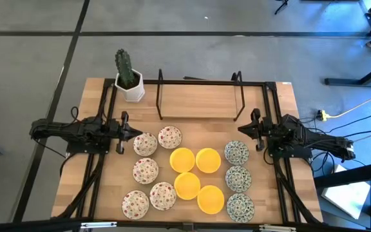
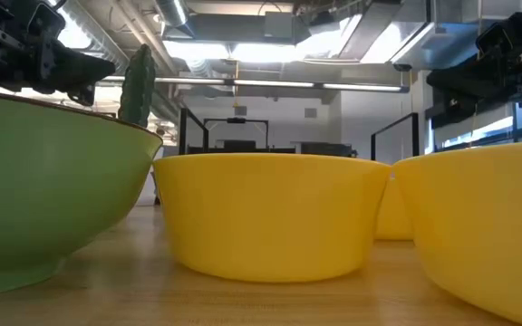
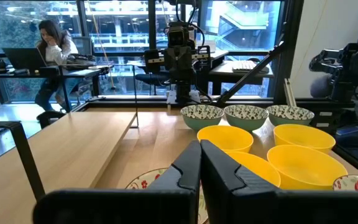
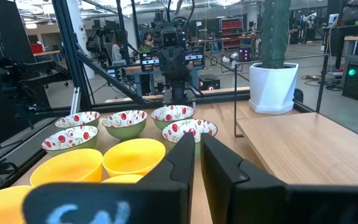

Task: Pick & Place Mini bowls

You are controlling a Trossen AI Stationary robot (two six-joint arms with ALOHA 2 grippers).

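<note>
No bowl is picked yet: the left end effector (image 1: 136, 134) and the right end effector (image 1: 242, 131) hang with fingers together and empty, the mini bowls (image 1: 187, 171) lie between them on the surface (image 1: 198, 109), so the next move needs opening and reaching down

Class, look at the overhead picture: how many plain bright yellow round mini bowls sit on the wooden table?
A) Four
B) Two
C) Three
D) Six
A: the plain bright yellow round mini bowls form a cluster of four at the middle of the wooden table, between the speckled and the dark-patterned bowls.
</note>
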